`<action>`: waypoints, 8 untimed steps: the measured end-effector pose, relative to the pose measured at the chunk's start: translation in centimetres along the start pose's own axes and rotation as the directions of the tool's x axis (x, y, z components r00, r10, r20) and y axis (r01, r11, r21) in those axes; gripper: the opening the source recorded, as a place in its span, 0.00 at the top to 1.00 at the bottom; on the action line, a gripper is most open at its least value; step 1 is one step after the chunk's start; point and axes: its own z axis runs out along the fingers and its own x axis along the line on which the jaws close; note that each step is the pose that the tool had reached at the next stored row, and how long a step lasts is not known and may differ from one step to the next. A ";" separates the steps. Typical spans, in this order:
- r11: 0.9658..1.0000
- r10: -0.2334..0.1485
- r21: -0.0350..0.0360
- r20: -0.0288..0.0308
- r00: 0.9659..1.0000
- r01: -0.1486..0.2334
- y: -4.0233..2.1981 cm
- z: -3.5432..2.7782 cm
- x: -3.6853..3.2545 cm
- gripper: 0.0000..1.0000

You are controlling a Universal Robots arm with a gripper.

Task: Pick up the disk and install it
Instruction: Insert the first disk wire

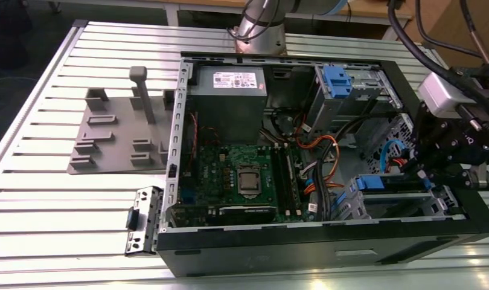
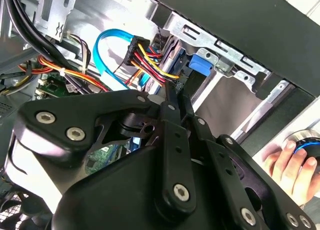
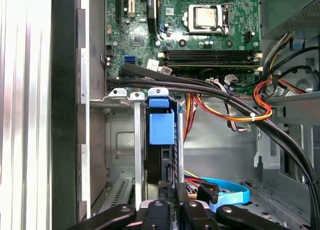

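Computer case (image 1: 470,229) half hiding disk (image 3: 161,127)

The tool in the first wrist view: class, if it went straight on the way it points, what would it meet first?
Most likely the disk, standing on edge in the drive bay directly ahead of the tool; depth is hard to judge.

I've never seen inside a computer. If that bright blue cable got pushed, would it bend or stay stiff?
Probably bends: the blue cable already curves in a loop, and it looks flat and ribbon-like. It likely springs back rather than flopping, since the arc holds itself up. One end seems plugged in, so it shouldn't slide far.
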 end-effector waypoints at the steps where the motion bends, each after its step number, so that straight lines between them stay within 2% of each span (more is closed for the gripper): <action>1: 1.000 0.000 0.000 0.001 1.000 0.000 0.00 0.04 0.00 0.83; 8: 1.000 0.000 0.000 0.003 1.000 0.000 0.28 0.44 0.02 0.83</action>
